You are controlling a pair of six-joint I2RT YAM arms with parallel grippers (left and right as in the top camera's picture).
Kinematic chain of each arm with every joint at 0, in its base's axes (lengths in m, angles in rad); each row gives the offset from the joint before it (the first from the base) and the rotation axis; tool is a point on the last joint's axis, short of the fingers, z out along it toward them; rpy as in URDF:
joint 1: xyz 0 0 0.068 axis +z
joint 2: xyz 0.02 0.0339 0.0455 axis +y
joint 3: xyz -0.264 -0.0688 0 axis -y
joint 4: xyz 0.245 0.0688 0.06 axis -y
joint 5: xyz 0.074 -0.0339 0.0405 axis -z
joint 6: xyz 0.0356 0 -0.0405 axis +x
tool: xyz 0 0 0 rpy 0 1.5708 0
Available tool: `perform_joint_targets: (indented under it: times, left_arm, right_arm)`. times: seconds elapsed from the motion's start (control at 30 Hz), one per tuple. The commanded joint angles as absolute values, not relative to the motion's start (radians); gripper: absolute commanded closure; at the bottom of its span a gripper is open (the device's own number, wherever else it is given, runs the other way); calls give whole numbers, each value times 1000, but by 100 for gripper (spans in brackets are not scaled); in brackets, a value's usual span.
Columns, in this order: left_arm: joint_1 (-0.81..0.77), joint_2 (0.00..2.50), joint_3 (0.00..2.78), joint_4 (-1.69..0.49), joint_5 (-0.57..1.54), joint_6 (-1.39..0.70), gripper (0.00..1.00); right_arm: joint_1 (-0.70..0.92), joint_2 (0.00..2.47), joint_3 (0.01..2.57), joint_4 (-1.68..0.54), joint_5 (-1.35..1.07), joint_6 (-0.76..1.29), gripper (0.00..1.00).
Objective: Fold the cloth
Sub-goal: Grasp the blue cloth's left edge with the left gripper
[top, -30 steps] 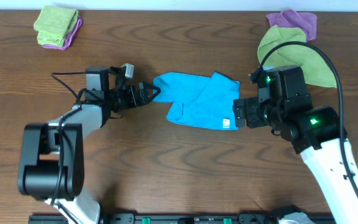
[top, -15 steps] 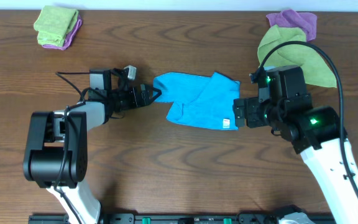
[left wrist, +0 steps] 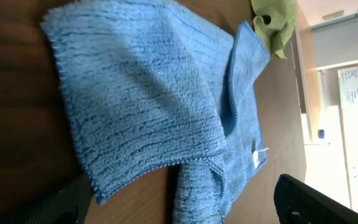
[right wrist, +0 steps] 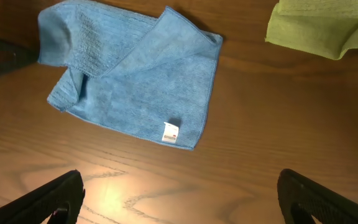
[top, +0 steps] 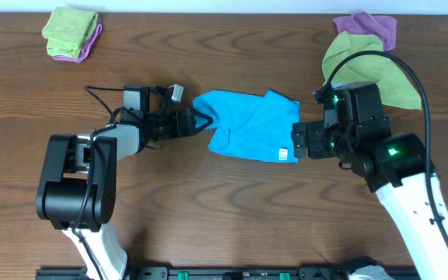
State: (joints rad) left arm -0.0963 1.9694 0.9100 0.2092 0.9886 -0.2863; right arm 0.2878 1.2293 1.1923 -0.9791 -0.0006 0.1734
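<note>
I have the cloth (top: 247, 124) lying near the middle of the table (top: 208, 218), a little nearer the far edge than the near one, flat on the wood between my two arms. It is not spread square: in the overhead view one layer is turned over another, so a diagonal fold edge crosses it and its outline is uneven, and its small white tag (top: 283, 154) sits at the corner nearest the right arm and the near edge. The left gripper (top: 201, 122) is down low at the cloth's left edge with its jaws spread wide. In the left wrist view its two dark fingers (left wrist: 61, 208) stand far apart at the bottom corners, a strip of blue runs down into the gap between them, and neither is pressed onto the fabric. The right gripper (top: 296, 141) hovers high above the table, near the cloth's right edge in the overhead view, and is equally wide open. From its wrist camera I see only bare wood between its fingers (right wrist: 48, 202), with the cloth ahead of them. A lime-green cloth (top: 368, 74) and a purple cloth (top: 372, 27) lie at the far right corner, and a small stack of cloths (top: 70, 31), green on purple, lies at the far left corner.
</note>
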Motion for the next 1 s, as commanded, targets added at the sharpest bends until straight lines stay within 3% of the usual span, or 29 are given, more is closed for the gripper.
perform_joint_targets:
  times: [0.0,0.03,0.07,0.13,0.3,0.4,0.57,0.73,0.83,0.97]
  left_arm:
    - [-105,2024,887,150,894,-284,1]
    - [-105,2024,887,138,883,-284,0]
    - [-105,2024,887,127,872,-284,7]
    - [-105,2024,887,95,847,-284,11]
    - [-105,2024,886,33,772,-283,10]
    - [-106,2024,886,34,746,-284,18]
    - [-106,2024,887,35,702,-294,20]
    - [-106,2028,886,46,702,-308,30]
    - [-106,2034,887,66,702,-326,42]
    - [-106,2038,887,93,699,-347,46]
  right_arm:
    - [280,1223,1211,-980,7,187,1]
    - [280,1223,1211,-980,7,187,1]
    - [280,1223,1211,-980,7,187,1]
    - [280,1223,1211,-980,7,187,1]
    - [280,1223,1211,-979,7,186,1]
    - [280,1223,1211,-971,7,186,1]
    - [280,1223,1211,-961,7,186,1]
    - [280,1223,1211,-961,7,186,1]
    - [280,1223,1211,-961,7,186,2]
    - [280,1223,1211,-962,7,186,2]
